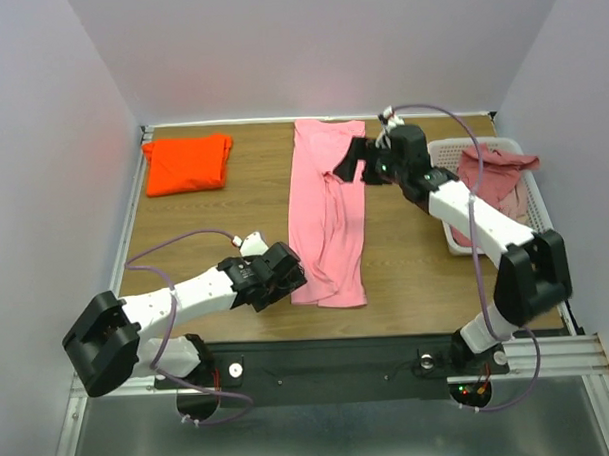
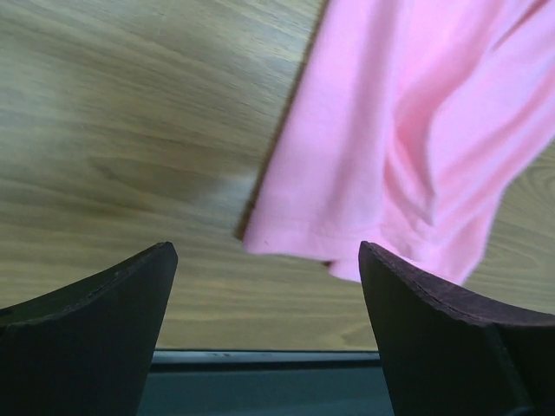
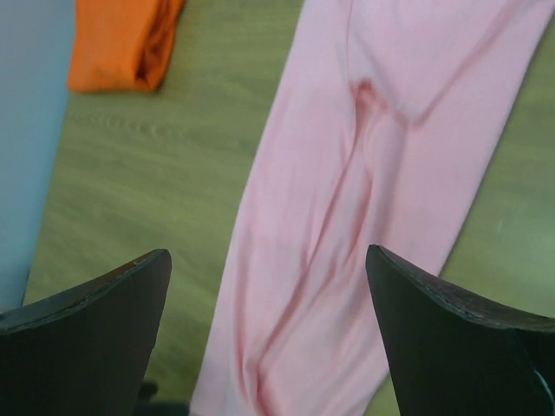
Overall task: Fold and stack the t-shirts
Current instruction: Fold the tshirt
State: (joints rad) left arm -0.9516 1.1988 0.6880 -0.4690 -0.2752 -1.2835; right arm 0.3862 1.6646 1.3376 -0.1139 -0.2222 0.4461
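Fingers (image 2: 95,316) of the left gripper (image 1: 289,273) stand spread as wide as they go and grip nothing, poised just at the near left corner of the pink t-shirt (image 1: 329,212). In the left wrist view that hem corner lies on the wood between the two dark fingers. Whether they touch the cloth cannot be told.

Across the table (image 1: 204,221), the right gripper (image 1: 348,163) hangs over the far right edge of the same shirt. Its fingers (image 3: 451,334) are likewise wide apart and empty, with the pink cloth running beneath them.

The pink t-shirt lies in the middle of the table as a long narrow strip, running from the far edge toward the near edge and rumpled at its near end.

An orange t-shirt (image 1: 187,163) sits folded in the far left corner, well apart from the pink one.

A white mesh basket (image 1: 452,146) stands at the right edge of the table. It holds a crumpled dusty-rose t-shirt (image 1: 491,174), part of which spills over the far right rim. The right arm reaches across the basket's near end.
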